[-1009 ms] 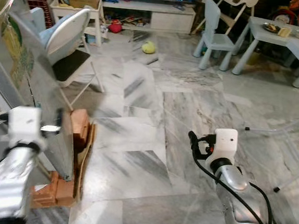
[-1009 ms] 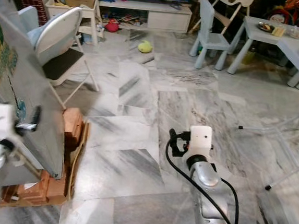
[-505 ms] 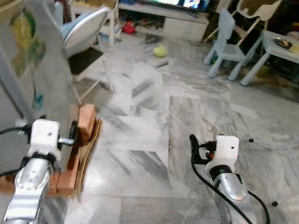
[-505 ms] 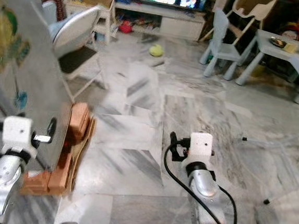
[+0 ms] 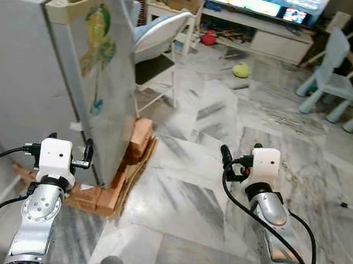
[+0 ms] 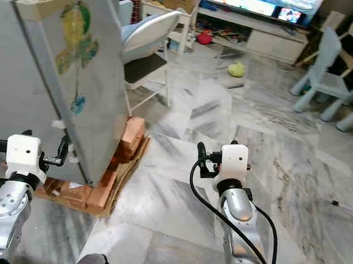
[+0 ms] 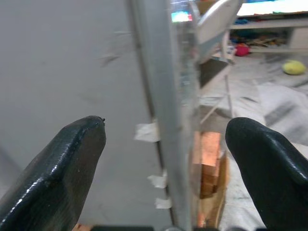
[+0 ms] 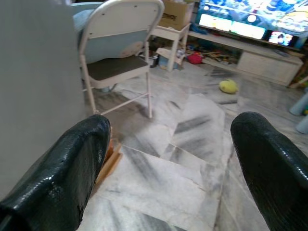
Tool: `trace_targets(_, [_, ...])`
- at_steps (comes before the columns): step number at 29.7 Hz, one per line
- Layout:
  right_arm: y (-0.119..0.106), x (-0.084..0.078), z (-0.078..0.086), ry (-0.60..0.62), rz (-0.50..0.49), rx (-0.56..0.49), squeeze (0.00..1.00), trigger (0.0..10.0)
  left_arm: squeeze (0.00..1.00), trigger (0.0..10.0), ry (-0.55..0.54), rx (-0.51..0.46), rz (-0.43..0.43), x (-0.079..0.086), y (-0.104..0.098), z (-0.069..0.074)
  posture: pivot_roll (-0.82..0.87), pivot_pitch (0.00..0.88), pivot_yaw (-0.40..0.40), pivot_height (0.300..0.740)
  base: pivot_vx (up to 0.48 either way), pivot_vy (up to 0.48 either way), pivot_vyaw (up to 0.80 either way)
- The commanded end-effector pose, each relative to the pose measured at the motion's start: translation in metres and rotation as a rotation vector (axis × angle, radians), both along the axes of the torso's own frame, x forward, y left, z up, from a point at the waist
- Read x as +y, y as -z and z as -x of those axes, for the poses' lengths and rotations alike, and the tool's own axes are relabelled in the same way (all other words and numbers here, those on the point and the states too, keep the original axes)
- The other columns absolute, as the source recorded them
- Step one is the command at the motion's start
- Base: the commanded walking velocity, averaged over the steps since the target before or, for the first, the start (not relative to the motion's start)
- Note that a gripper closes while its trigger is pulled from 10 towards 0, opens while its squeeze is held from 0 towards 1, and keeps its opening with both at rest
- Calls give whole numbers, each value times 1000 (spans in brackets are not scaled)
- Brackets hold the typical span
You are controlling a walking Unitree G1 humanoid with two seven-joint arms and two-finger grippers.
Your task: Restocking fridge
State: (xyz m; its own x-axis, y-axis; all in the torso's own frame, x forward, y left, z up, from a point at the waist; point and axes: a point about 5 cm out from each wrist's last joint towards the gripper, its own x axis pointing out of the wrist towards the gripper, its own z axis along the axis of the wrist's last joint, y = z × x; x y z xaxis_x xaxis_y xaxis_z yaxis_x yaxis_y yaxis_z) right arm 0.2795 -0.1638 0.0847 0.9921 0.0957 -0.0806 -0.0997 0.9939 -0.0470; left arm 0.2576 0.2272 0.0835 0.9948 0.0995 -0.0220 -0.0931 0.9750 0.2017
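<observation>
Faced a grey fridge (image 5: 46,65), door shut, standing at the robot's left on a stack of bricks (image 5: 127,165) and flattened cardboard over the marble floor (image 5: 183,200). Bore faded stickers (image 5: 98,35) on the door front and scraps of tape (image 7: 147,131) along the side edge.

Held the left end effector (image 7: 166,159) just before the fridge's lower front corner, fingers (image 7: 57,168) set wide apart with the door edge seen between them, touching nothing.

Held the right end effector (image 8: 168,159) forward over bare floor, well apart from the fridge, its fingers (image 8: 269,159) likewise spread and gripping nothing.

Stood beyond the fridge: a white folding chair (image 5: 159,44) with a dark seat, just beside the door. Lay farther back: a yellow ball (image 5: 241,70) on the floor, a low TV stand (image 5: 265,38) with lit screens above, and pale blue small chairs (image 5: 339,72) at the right.
</observation>
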Motion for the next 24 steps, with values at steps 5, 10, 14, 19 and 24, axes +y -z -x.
trace_targets(5, [3, -5, 0, 47, -39, 8, 0, 10000, 0, 10000, -4, 24, 0, 3, 8, 1, 63, 0, -76, 740, 0, 0, 320])
trace_targets(10, [-2, 3, -8, -3, -11, -13, 0, 10000, 0, 10000, 28, 17, -3, -1, 5, -7, 55, 0, -71, 740, 0, 0, 0])
trace_targets(14, [-2, 3, -9, 20, -9, -11, 0, 10000, 0, 10000, 48, 9, 1, -4, 3, -11, 55, 0, -71, 740, 0, 0, 0])
trace_targets(19, [1, 0, -3, 20, -17, 0, 0, 10000, 0, 10000, 55, 2, 10, -6, 2, -11, 56, 7, -72, 740, 0, 0, 0])
trace_targets(24, [2, 3, 1, -10, -55, -1, 0, 10000, 0, 10000, 95, 12, 33, -12, 5, -9, 51, 14, -74, 740, 287, 0, 0])
